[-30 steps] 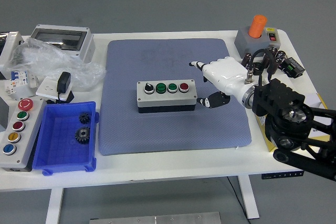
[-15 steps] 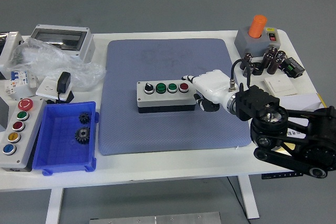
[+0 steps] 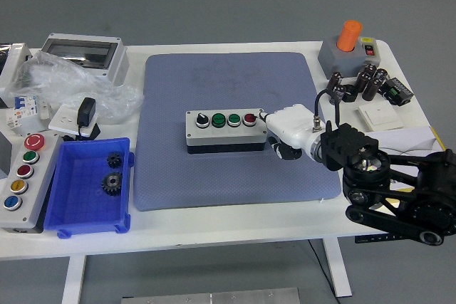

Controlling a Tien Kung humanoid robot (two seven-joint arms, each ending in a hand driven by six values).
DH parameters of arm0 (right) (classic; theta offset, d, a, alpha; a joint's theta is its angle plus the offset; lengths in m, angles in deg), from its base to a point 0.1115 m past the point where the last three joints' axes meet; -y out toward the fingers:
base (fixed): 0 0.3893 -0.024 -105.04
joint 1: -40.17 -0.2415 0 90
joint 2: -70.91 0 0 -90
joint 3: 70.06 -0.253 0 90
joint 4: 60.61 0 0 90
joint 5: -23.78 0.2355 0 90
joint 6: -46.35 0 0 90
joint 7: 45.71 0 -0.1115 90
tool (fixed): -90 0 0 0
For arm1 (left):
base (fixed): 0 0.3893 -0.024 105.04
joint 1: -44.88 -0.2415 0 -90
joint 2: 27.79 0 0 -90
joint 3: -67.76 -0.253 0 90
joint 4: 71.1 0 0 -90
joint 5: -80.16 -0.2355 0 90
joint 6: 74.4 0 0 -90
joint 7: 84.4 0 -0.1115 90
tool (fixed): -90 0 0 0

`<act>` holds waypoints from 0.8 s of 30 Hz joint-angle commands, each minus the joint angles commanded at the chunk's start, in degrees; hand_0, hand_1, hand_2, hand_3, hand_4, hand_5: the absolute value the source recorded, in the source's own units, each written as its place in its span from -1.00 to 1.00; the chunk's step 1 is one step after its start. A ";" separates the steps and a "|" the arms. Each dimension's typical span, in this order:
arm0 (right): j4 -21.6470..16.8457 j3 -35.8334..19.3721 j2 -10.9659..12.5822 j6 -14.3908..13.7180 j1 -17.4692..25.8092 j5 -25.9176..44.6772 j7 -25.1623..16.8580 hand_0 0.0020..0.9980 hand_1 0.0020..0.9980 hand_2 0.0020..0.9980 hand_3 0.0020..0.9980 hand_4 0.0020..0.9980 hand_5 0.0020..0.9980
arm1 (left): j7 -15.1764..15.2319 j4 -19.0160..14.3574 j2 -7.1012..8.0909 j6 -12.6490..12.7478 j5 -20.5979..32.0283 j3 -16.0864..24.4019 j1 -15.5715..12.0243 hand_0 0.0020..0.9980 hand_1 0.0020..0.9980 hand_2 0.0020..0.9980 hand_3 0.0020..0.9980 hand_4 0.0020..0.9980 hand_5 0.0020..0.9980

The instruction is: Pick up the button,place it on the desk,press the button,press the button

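Observation:
A grey button box [image 3: 226,131] with a black knob, two green buttons and a red button [image 3: 249,119] lies in the middle of the blue-grey mat [image 3: 228,169]. My right hand [image 3: 283,127] is white, on a black arm coming in from the right. It sits low at the box's right end with one finger stretched onto the red button; the other fingers are curled under. My left hand is out of view.
A blue bin [image 3: 89,189] with two black gears stands at the front left, beside a second grey button box [image 3: 20,179]. Plastic bags, a grey enclosure [image 3: 82,53] and a plug lie at the back left. An orange-topped grey box [image 3: 348,46] and small parts are at the back right.
My right hand has moved left and down from beside the box's right end, and its finger now rests on the red button.

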 joint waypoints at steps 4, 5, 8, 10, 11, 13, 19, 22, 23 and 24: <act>-0.11 1.24 -0.80 -0.28 -0.21 -0.44 0.20 -0.31 -0.28 -0.50 0.90 -0.35 -1.00 | 0.00 -0.04 -0.03 -0.02 -0.21 0.15 0.08 0.29 0.39 0.22 0.26 0.58 -0.22; -0.11 1.49 -0.95 -0.31 -0.25 -0.56 0.25 -0.31 -0.28 -0.50 0.90 -0.35 -1.00 | 0.00 -0.04 -0.04 -0.02 -0.26 0.18 0.09 0.29 0.39 0.22 0.26 0.58 -0.22; -0.12 2.45 -1.43 -0.17 -0.49 -1.01 0.49 -0.31 -0.28 -0.50 0.90 -0.35 -1.00 | -0.02 -0.05 -0.06 -0.02 -0.32 0.24 0.10 0.29 0.39 0.22 0.26 0.58 -0.22; -0.09 2.93 -1.63 -0.01 -0.64 -1.24 0.64 -0.31 -0.29 -0.51 0.89 -0.34 -1.00 | -0.05 -0.05 -0.06 -0.01 -0.34 0.27 0.09 0.29 0.39 0.22 0.26 0.58 -0.22; -0.03 3.09 -1.69 0.12 -0.71 -1.40 0.74 -0.31 -0.29 -0.51 0.89 -0.34 -1.00 | -0.06 -0.06 -0.06 -0.01 -0.40 0.32 0.09 0.29 0.39 0.22 0.26 0.58 -0.22; 0.14 3.24 -1.76 0.30 -0.80 -1.78 0.97 -0.31 -0.29 -0.51 0.89 -0.34 -1.00 | -0.05 -0.06 -0.04 0.00 -0.47 0.42 0.09 0.29 0.39 0.22 0.26 0.58 -0.22; -0.87 -0.65 -0.15 -2.02 -0.24 -1.56 -0.22 -0.32 -0.29 -0.51 0.88 -0.34 -1.00 | -0.05 -0.06 -0.07 0.08 -0.45 0.37 -0.02 0.29 0.39 0.22 0.26 0.58 -0.22; -2.40 -4.13 1.52 -4.56 0.77 -0.09 -2.43 -0.32 -0.28 -0.51 0.88 -0.33 -1.00 | -0.06 -0.06 -0.09 0.09 -0.41 0.29 -0.09 0.29 0.39 0.22 0.26 0.57 -0.22; -2.95 -5.34 2.16 -5.52 1.31 0.63 -3.37 -0.32 -0.28 -0.51 0.88 -0.33 -1.00 | -0.06 -0.07 -0.09 0.09 -0.44 0.31 -0.09 0.29 0.39 0.22 0.26 0.57 -0.22; -3.58 -6.79 2.90 -6.64 2.03 1.38 -4.47 -0.32 -0.28 -0.51 0.88 -0.33 -1.00 | -0.06 -0.07 -0.09 0.08 -0.46 0.31 -0.09 0.29 0.39 0.22 0.26 0.57 -0.22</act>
